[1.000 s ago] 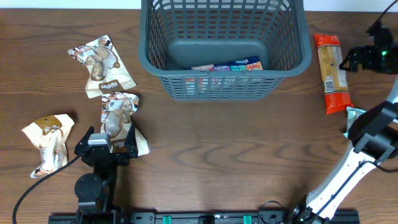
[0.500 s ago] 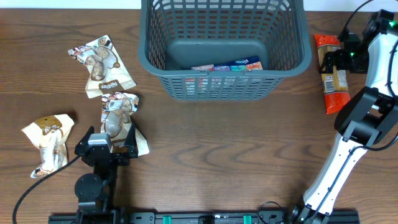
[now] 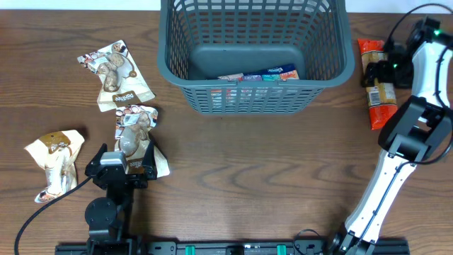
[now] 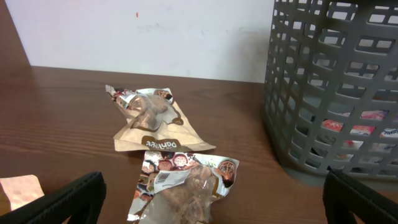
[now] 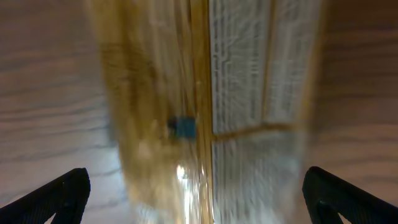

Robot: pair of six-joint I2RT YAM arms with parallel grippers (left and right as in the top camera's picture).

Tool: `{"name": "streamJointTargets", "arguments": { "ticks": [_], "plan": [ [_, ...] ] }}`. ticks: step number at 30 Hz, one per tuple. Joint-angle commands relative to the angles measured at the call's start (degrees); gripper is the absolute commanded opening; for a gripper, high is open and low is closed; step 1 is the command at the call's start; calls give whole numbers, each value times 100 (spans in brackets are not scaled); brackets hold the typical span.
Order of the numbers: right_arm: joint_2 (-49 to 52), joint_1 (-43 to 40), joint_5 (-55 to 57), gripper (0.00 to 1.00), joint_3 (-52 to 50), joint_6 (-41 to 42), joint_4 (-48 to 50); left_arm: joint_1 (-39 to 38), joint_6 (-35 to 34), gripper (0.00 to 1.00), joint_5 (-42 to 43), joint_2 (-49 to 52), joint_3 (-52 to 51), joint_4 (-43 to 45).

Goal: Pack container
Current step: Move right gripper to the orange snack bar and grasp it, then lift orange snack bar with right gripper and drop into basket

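The container, a dark grey-blue lattice basket, stands at the back centre and holds several small packets; its wall shows at the right of the left wrist view. My left gripper is open, raised at the front left, its fingers either side of a brown snack packet, also seen in the left wrist view. My right gripper is open above a long orange pasta packet to the right of the basket; that packet fills the blurred right wrist view.
A second snack packet lies behind the first, also in the left wrist view. A third crumpled packet lies at the far left. The right arm's white link crosses the front right.
My right gripper has swung left from the table's right edge to over the pasta packet. The left arm and all packets have not moved.
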Motion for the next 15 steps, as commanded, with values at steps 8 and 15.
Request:
{"name": "streamJointTargets", "arguments": {
  "ticks": [8, 15],
  "plan": [
    [291, 4, 17, 96, -35, 173, 153, -28, -33, 99, 127, -35, -153, -79],
    [289, 39, -240, 4, -35, 227, 105, -28, -35, 99, 129, -35, -153, -76]
  ]
}}
